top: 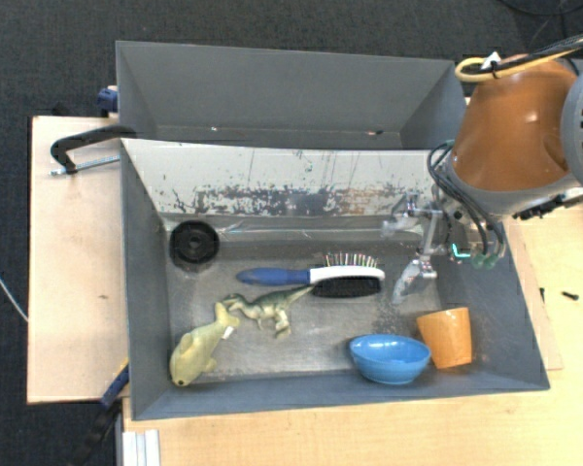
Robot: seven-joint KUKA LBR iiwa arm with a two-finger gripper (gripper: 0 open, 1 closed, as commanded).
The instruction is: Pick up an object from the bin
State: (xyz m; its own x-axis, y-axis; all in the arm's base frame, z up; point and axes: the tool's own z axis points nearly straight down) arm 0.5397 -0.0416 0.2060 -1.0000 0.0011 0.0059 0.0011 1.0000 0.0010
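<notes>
My gripper (pixel 404 257) hangs over the right part of the bin, its two metal fingers spread apart and open with nothing between them. Just to its left lies a hairbrush (pixel 316 278) with a blue handle and a white and black head, bristles up. An orange cup (pixel 447 336) stands below the gripper by the right wall. Beside the cup, to its left, rests a blue bowl (pixel 390 358). None of these touches the fingers.
A pale green toy lizard (pixel 261 312) lies in the middle front, with a yellow-green pear-shaped toy (pixel 195 353) at the front left corner. A black round cap (pixel 193 243) sits at the back left. The arm's orange cover and cables hang over the right rim.
</notes>
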